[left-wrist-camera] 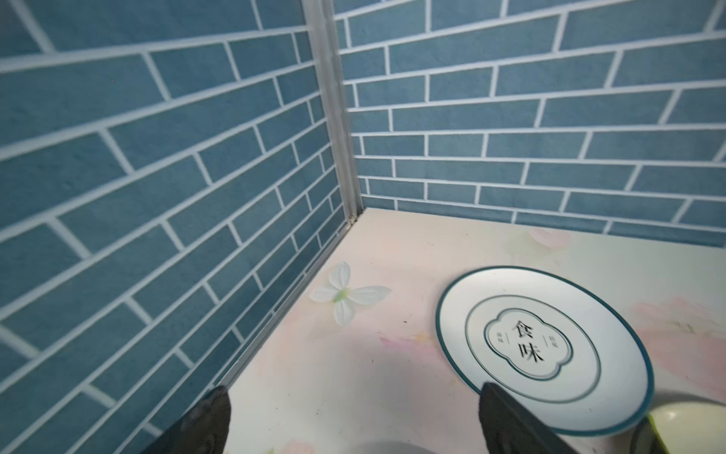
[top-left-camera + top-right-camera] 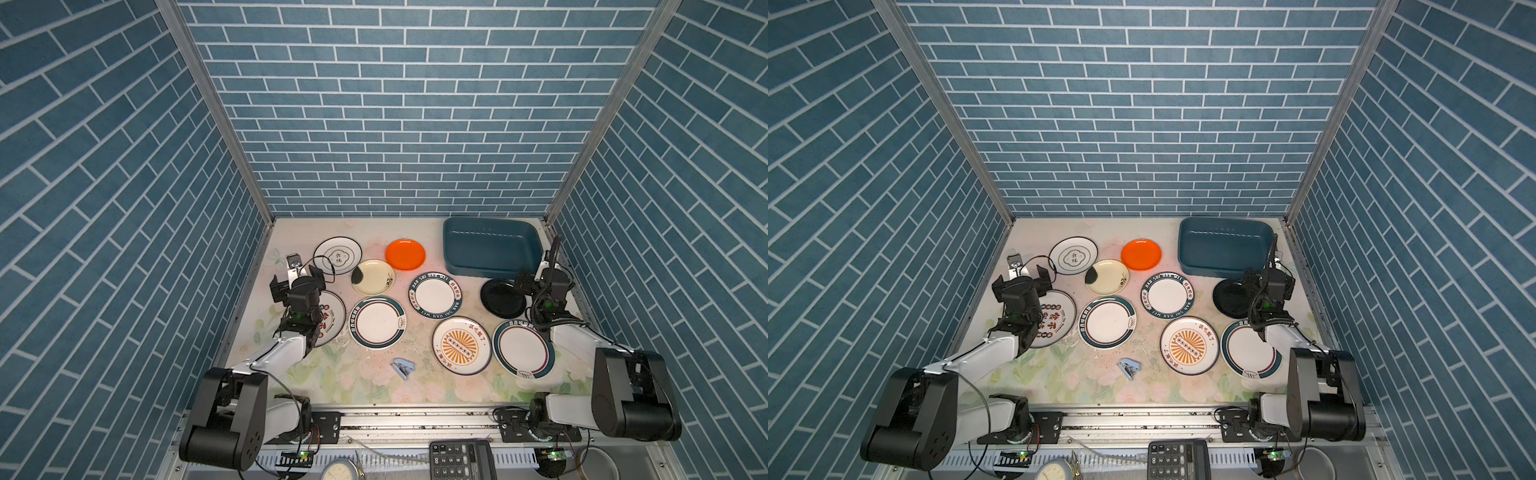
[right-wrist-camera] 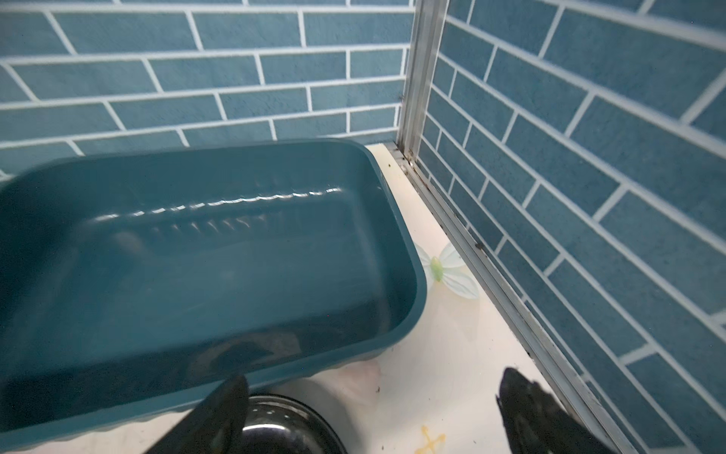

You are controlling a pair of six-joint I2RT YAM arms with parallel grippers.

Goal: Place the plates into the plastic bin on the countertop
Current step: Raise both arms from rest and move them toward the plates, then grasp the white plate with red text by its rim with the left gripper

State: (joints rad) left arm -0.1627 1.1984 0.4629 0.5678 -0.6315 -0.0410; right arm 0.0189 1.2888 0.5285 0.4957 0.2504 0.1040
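Plates: nine lie flat on the countertop (image 2: 365, 382), none in the bin.
Bin (image 2: 490, 249): empty, in the far right corner against the back wall.
Black plate (image 2: 498, 298): just in front of the bin, the nearest plate to it.
Right gripper (image 3: 373, 393): jaws wide apart, holding nothing; it hangs over the black plate's right edge, one finger above the rim.
Left gripper (image 1: 353, 397): jaws spread wide, empty; it hovers above a lettered plate (image 2: 330, 318) by the left wall, near the white plate (image 1: 544, 355) with a thin teal rim.
Step in hand: probably the first pick, with the black plate the likely choice.
Next move calls for: lowering a finger under the shallow rim, pinching the edge, lifting clear of the bin's flared wall, then setting it down inside.
Other plates: orange plate (image 2: 405, 254), cream plate (image 2: 373, 277), sunburst plate (image 2: 461, 345) and three teal-rimmed ones fill the middle.
In the way: the bin wall sits close to the black plate, so there is little room on that side.
Clutter: a small blue stapler (image 2: 402, 369) lies apart from the plates; a calculator (image 2: 462, 459) sits off the counter.
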